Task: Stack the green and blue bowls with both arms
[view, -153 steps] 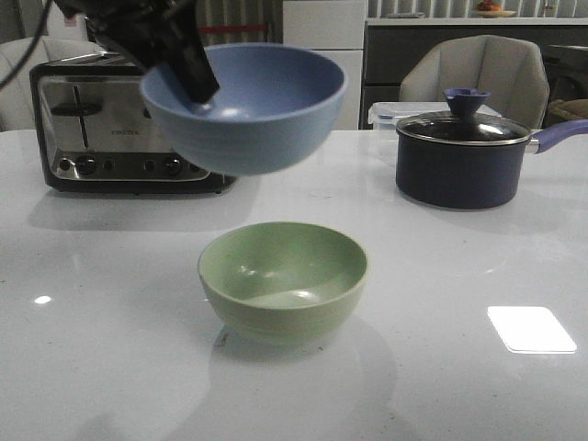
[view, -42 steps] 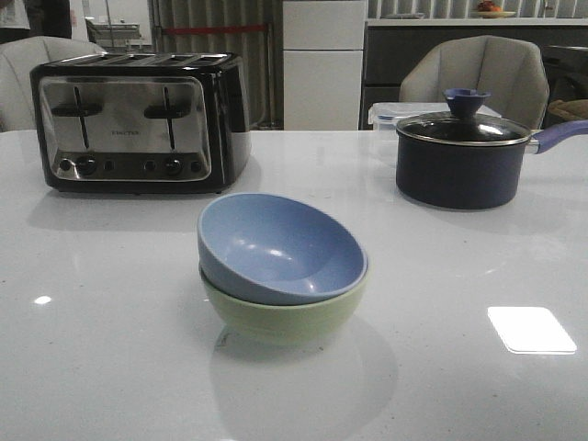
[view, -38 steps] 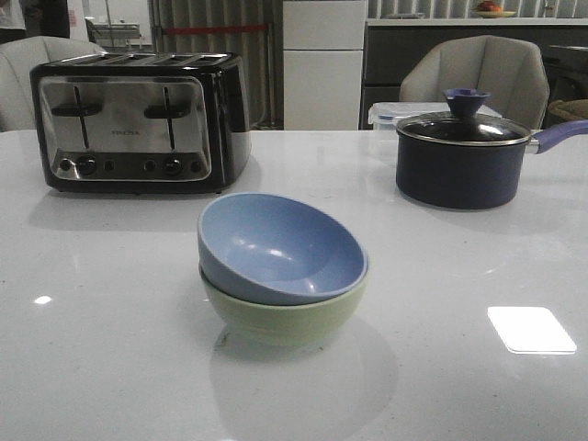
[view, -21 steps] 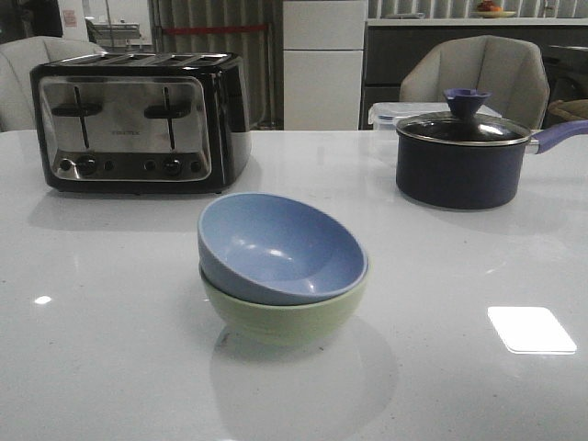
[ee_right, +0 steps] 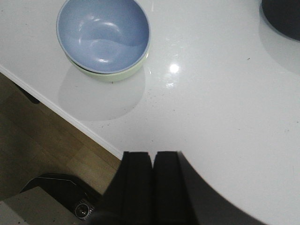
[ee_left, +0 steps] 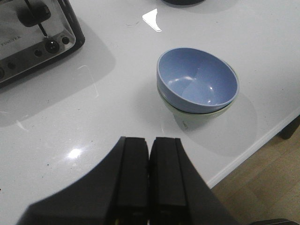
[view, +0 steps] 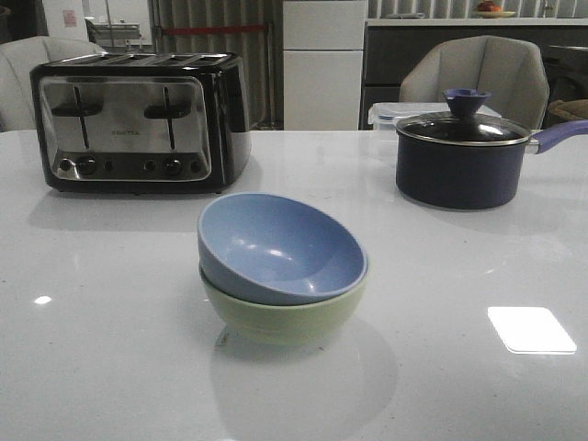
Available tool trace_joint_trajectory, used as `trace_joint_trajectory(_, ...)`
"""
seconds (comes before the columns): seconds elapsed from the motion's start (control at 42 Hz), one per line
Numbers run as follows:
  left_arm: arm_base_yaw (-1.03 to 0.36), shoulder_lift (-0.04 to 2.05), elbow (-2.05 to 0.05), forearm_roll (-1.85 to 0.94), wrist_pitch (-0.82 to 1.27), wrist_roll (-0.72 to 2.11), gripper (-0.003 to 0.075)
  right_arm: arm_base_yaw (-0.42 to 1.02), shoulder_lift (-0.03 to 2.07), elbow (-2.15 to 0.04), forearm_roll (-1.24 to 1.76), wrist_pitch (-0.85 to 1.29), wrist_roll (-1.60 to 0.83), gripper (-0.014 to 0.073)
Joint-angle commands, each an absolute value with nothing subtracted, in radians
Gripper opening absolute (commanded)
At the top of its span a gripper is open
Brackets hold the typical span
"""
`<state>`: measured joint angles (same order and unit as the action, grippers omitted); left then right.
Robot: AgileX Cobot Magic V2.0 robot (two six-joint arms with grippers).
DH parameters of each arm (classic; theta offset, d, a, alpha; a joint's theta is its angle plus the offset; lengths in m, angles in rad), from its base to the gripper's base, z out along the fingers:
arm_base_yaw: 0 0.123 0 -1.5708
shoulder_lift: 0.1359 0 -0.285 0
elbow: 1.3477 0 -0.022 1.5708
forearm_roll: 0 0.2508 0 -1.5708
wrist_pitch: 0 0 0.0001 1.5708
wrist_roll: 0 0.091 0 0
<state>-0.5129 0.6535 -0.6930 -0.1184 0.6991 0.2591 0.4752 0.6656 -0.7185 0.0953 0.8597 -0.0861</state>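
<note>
You are looking at what I judge to be a finished stack. The blue bowl (view: 280, 248) sits inside the green bowl (view: 285, 312), and the pair rests on the white surface (view: 459, 386) toward its near edge, roughly midway between the left and right edges. The blue bowl does not sit level: its rim is tilted, higher on the far left side and lower toward the near right, so it is nested at a slant rather than seated flat. From the front view you can see only a band of the green bowl's rim and wall under it.

Neither arm shows in the front view. In the left wrist view, the left gripper (ee_left: 149, 183) has its fingers pressed together with nothing between them, and it hangs well apart from the bowls. The right gripper (ee_right: 152, 187) is likewise closed and empty, out near the surface's edge with the floor visible below, also well clear of the stack.

A toaster (view: 138, 119) stands toward the far left corner and a lidded saucepan (view: 464, 156) toward the far right; both are well apart from the bowls.

What is left, if anything, is small: you may want to judge whether the tilt is acceptable, since a slanted bowl could rock if the surface is bumped.
</note>
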Motion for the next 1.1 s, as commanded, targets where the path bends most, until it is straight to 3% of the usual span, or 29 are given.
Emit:
trace_joint_trajectory(0.0,-0.52,0.654,-0.72,-0.129,0.622,0.249,0.0093,0.469,0.664,-0.747,0.09,0.8,-0.088,0.0055)
trace_joint_trajectory(0.31,-0.516,0.636,-0.72,-0.132,0.622,0.249,0.0093,0.469,0.664,-0.747,0.09,0.8,-0.088,0.0055)
trace_joint_trajectory(0.476,-0.377,0.511,-0.688,-0.143,0.591,0.249,0.0093,0.469,0.664,-0.747,0.09,0.803,-0.088,0.0055)
trace_joint_trajectory(0.786,-0.061,0.175,-0.38,-0.149,0.409,0.249,0.0093,0.469,0.664,-0.747,0.09,0.805,-0.088,0.0055)
trace_joint_trajectory(0.976,-0.036,0.062,-0.188,0.02,0.227,-0.056,0.0093,0.469,0.664,-0.747,0.09,0.805,-0.088,0.0055)
trace_joint_trajectory(1.071,-0.036,0.03,-0.113,0.027,0.151,-0.077,0.0093,0.469,0.664,-0.747,0.09,0.805,-0.088,0.0055)
